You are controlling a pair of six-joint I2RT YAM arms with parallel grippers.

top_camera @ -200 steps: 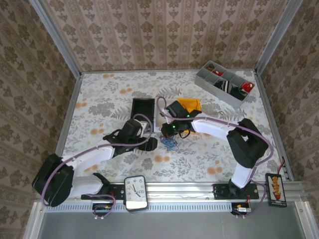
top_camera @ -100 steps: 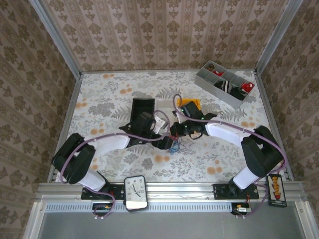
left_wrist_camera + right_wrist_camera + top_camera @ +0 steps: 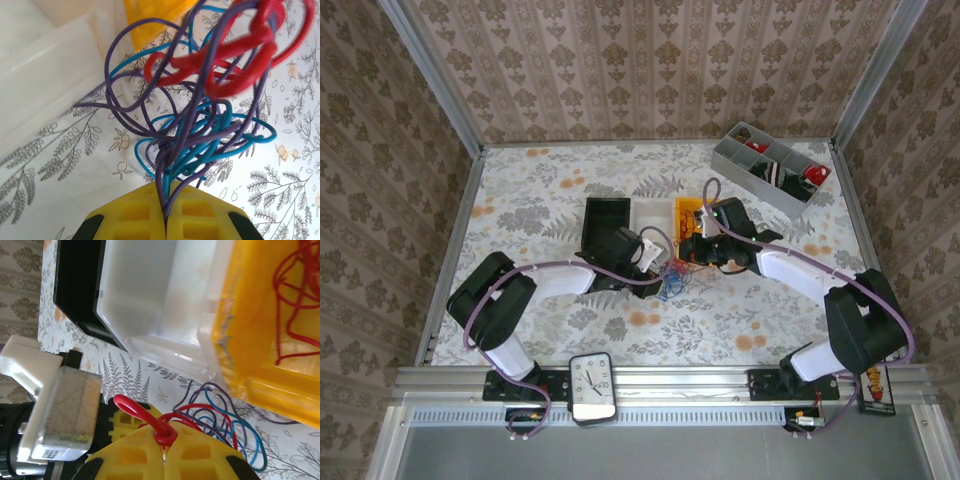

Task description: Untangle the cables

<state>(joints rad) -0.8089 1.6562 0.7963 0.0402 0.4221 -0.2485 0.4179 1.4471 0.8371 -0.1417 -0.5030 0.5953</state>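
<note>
The cables (image 3: 672,277) are a small tangled clump of red, blue and dark purplish-grey wire, held between both grippers just in front of the trays. My left gripper (image 3: 166,187) is shut on a bundle of blue (image 3: 215,145) and dark strands (image 3: 130,115). The clump fans out above it, with the red cable (image 3: 225,60) at its far end. My right gripper (image 3: 165,440) is shut on a knotted loop of the red cable (image 3: 137,412), and the other loops (image 3: 225,420) hang beside it. From above, the left gripper (image 3: 655,272) and right gripper (image 3: 688,255) stand close together.
A black tray (image 3: 605,220), a white tray (image 3: 652,215) and a yellow tray (image 3: 695,212) sit in a row behind the clump. The yellow tray holds a thin red wire (image 3: 295,300). A grey divided organiser (image 3: 765,168) is at back right and a clock (image 3: 592,387) on the front rail.
Both grippers and the clump have moved to the right. The left arm has stretched further out and the right gripper has drawn back to the right.
</note>
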